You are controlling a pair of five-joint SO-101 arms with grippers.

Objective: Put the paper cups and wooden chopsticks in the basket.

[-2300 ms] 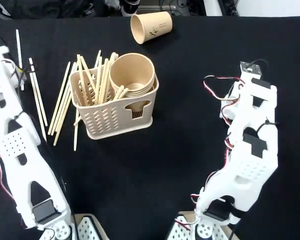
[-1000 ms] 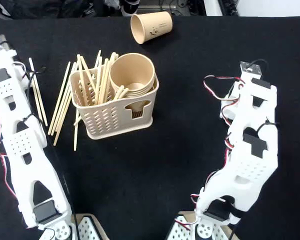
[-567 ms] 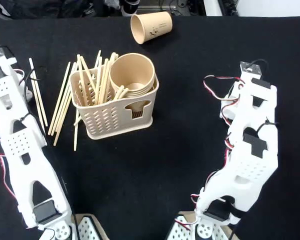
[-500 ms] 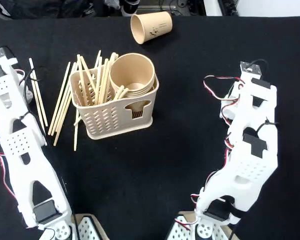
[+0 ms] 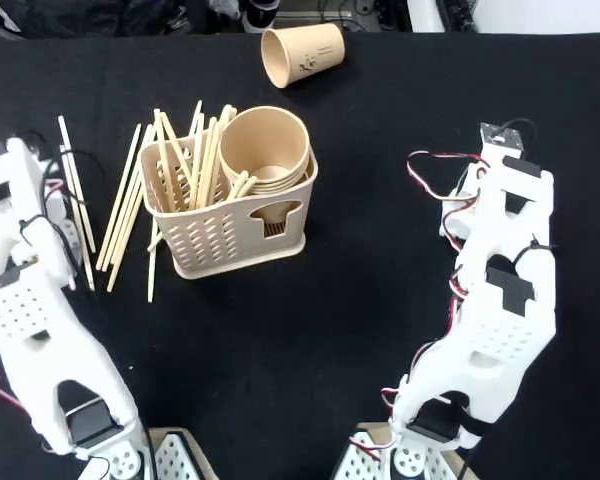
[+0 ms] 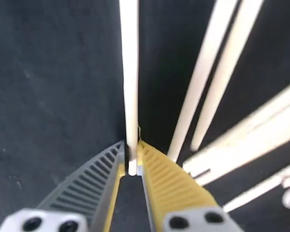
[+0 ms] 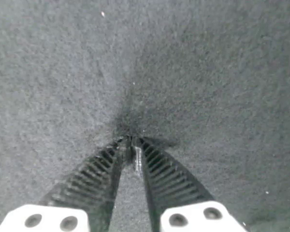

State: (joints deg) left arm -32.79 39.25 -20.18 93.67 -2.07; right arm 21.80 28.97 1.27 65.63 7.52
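Observation:
A beige slotted basket (image 5: 235,232) holds stacked paper cups (image 5: 266,146) and several upright wooden chopsticks (image 5: 192,150). One more paper cup (image 5: 302,53) lies on its side at the far edge. Loose chopsticks (image 5: 123,207) lie on the black cloth to the left of the basket. My left gripper (image 6: 131,148) is down among them, shut on the end of one pale chopstick (image 6: 129,72), with others (image 6: 203,92) lying beside it. My right gripper (image 7: 134,143) is shut on nothing, its tips against bare cloth. The right arm (image 5: 500,260) stands well right of the basket.
The black cloth (image 5: 380,120) covers the whole table. Red, white and black wires (image 5: 435,160) loop off the right arm. Dark clutter lines the far edge behind the lying cup. Open cloth lies between the basket and the right arm.
The left arm has drawn back from the far left corner toward the near edge, ending beside the loose chopsticks. The right arm, basket and cups have stayed put.

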